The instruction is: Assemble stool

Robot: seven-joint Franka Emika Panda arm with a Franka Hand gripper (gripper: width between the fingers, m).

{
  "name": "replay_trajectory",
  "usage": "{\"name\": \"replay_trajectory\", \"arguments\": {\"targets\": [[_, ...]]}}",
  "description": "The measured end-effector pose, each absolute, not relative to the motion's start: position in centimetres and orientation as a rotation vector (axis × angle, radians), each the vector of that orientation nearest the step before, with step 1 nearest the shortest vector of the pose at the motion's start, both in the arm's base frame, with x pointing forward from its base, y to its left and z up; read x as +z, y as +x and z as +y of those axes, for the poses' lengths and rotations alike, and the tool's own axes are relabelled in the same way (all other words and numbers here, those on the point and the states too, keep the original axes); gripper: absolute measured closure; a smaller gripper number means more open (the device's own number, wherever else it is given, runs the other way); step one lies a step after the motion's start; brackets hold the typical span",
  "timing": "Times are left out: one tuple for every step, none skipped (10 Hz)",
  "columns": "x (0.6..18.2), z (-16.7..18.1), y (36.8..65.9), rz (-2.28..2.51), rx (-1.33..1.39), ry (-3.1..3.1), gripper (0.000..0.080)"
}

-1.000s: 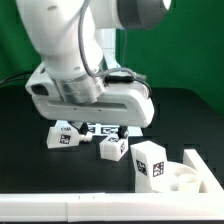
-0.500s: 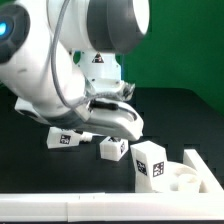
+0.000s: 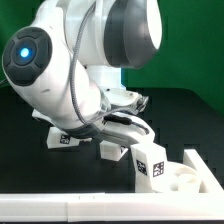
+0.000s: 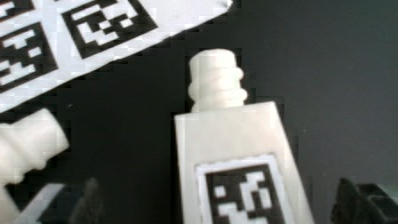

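Exterior view, reading from its left. The arm (image 3: pixel 70 70) is leaning low over the black worktop (image 3: pixel 195 115) and blocking most of the middle.
- A lying leg (image 3: pixel 62 138) is showing at about 8 o'clock from the wrist end.
- A second lying leg (image 3: pixel 112 150) is poking out just beneath the wrist end, near 6 o'clock.
- An upright leg (image 3: pixel 150 165) is standing at roughly 4 o'clock, tag facing the camera.
- The round seat (image 3: pixel 188 180) is lying flat just beside the upright leg, sockets up, toward the exterior view's right edge.
- The long white rail (image 3: pixel 90 208) is running along the near side.

Wrist view. The claw (image 4: pixel 214 205) is hanging spread wide and pinching nothing. Its dark fingertips (image 4: pixel 63 205) are showing on either side of the centred leg (image 4: pixel 240 150), both apart from it. That leg is probably the second lying one, though I cannot tell for certain.

Key relation: the centred leg's long axis is running square across the line between the two fingers. Its ribbed peg end is pointing away from the claw, toward the marker board (image 4: pixel 80 40). The tagged body is lying between the fingers.

Judgement: a straight drop and squeeze looks enough, with no wrist turn needed. The neighbour leg (image 4: pixel 27 150) is lying near one finger and could get nudged.
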State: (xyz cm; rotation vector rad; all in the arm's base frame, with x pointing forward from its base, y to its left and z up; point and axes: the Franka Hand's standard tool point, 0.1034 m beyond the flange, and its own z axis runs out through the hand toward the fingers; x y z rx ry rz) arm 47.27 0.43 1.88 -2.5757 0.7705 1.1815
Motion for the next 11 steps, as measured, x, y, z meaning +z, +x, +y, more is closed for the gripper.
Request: {"name": "replay_trajectory", "arguments": {"targets": [[1.47, 0.26, 46.95, 0.779, 1.191, -2.572, 0.0151], [1.08, 0.19, 46.66, 0.804, 1.211, -2.565, 0.0151], [0.93, 0.12, 46.53, 0.822, 1.222, -2.562, 0.0151], [0.93, 0.03, 46.57, 0.823, 1.219, -2.565, 0.0151], [0.92, 0.00, 46.56, 0.824, 1.219, -2.565, 0.0151], [0.91, -0.03, 46.56, 0.825, 1.219, -2.564, 0.0151], [1.06, 0.01, 46.57, 0.840, 1.223, -2.543, 0.0151], [1.47, -0.05, 46.58, 0.893, 1.238, -2.471, 0.0151], [1.41, -0.60, 46.54, 0.939, 1.239, -2.430, 0.0151], [1.27, -0.69, 46.58, 0.934, 1.234, -2.441, 0.0196], [1.27, -0.64, 46.57, 0.933, 1.235, -2.441, 0.0334]]}}
